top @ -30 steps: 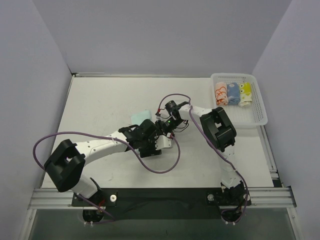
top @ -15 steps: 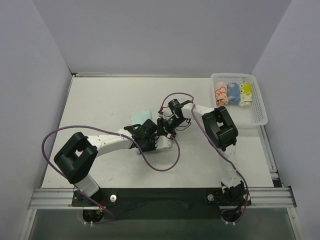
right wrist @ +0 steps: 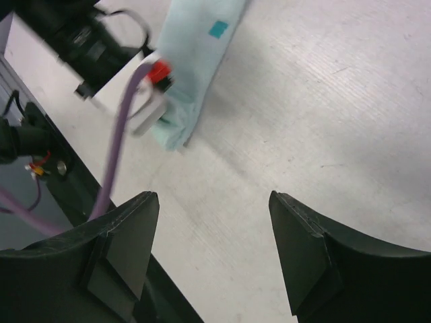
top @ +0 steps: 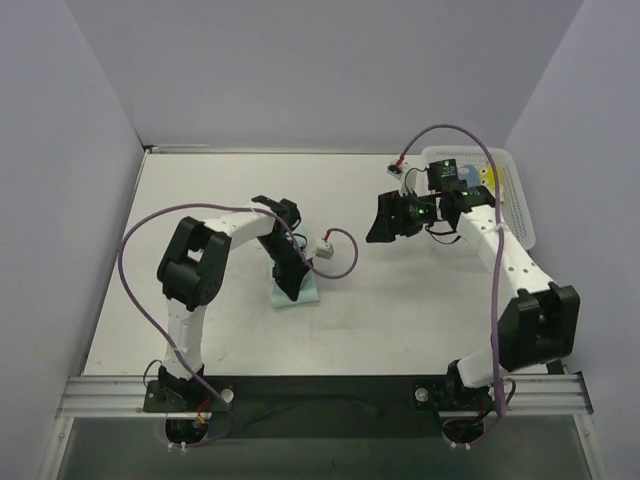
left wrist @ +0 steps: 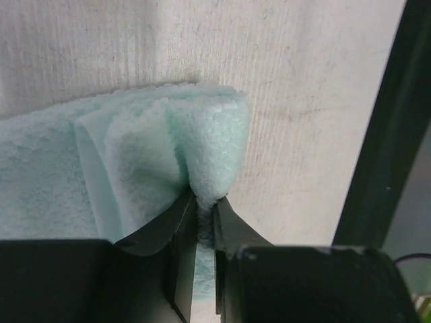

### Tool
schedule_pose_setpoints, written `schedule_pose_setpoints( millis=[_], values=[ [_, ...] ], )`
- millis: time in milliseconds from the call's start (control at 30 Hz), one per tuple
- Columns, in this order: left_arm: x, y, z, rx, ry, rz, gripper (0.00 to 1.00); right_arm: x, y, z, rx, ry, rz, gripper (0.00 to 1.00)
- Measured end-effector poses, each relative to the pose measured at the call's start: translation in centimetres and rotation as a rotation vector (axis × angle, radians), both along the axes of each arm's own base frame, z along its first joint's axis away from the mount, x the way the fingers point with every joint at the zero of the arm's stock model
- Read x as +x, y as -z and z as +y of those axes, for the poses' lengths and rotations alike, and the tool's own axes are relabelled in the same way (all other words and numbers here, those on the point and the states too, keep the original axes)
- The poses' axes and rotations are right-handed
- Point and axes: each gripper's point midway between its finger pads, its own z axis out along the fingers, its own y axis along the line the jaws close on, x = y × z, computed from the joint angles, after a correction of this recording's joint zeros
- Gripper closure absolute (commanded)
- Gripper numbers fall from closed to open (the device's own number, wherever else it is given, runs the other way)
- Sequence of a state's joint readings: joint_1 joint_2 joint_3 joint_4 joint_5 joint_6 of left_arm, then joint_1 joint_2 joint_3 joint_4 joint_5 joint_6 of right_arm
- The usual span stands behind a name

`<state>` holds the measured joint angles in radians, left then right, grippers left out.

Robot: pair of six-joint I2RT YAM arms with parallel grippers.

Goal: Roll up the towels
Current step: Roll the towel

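Your left pincer (left wrist: 204, 200) is clamped on a folded edge of the mint-green towel (left wrist: 135, 145). Its two fingers nearly meet, with the cloth squeezed between them. In the top view the towel lies on the bench (top: 200, 200) just below the middle of the frame, partly under the left wrist. Your right pincer (right wrist: 212, 202) hangs above the bench right of centre. Its jaws are spread with nothing between them, near the white basket (top: 518, 205) at the upper right.
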<state>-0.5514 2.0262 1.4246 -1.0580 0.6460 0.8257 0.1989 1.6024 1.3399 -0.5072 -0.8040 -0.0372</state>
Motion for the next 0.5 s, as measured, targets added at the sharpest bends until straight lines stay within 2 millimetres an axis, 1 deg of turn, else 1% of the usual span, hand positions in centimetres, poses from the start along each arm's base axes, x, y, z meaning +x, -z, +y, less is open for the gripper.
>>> schedule_pose_setpoints(
  millis=[67,133,233,267,333,400,433,500],
  values=[
    [0.1,0.1,-0.1,-0.015,-0.015,0.085,0.93,-2.3,-1.5,-0.2,-0.023,-0.046,-0.095,0.31],
    [0.2,0.3,-0.3,-0.027,-0.036,0.176,0.92,-4.7,-2.2,-0.3,-0.042,-0.093,-0.164,0.3],
    [0.7,0.5,-0.9,-0.055,-0.055,0.274,0.92,-8.4,-1.9,-0.2,-0.102,-0.179,-0.256,0.3],
    [0.9,0.6,-1.3,-0.07,-0.059,0.299,0.92,-9.5,-1.9,0.2,-0.122,-0.224,-0.293,0.31],
    [1.0,0.6,-1.8,-0.092,-0.068,0.346,0.92,-11.9,-2.1,1.8,-0.14,-0.347,-0.364,0.32],
    [0.9,0.7,-2.0,-0.108,-0.073,0.377,0.92,-13.8,-2.2,3.6,-0.146,-0.474,-0.43,0.33],
    [0.8,0.7,-2.0,-0.115,-0.071,0.387,0.92,-14.4,-2.0,4.3,-0.153,-0.524,-0.455,0.33],
    [0.6,0.7,-2.0,-0.124,-0.062,0.391,0.92,-15.0,-1.1,5.1,-0.2,-0.61,-0.503,0.36]
  ],
)
